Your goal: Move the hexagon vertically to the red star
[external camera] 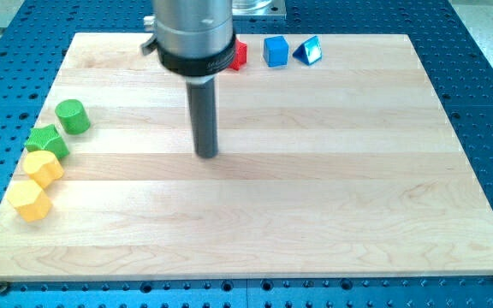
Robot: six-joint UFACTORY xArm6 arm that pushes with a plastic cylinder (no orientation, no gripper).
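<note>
My tip (207, 155) rests on the wooden board (315, 214), a little left of its centre and apart from every block. Two yellow blocks lie at the view's left edge: one (44, 168) with several angled sides, and another (29, 201) below it that looks like a hexagon. A red block (240, 54) sits at the view's top, partly hidden behind the arm's body, so its shape is unclear. The tip is far to the right of the yellow blocks and well below the red block.
A green cylinder (73, 115) and a green star (47, 140) sit above the yellow blocks at the left. A blue cube (276, 50) and a blue triangle (307, 51) stand to the right of the red block at the top edge.
</note>
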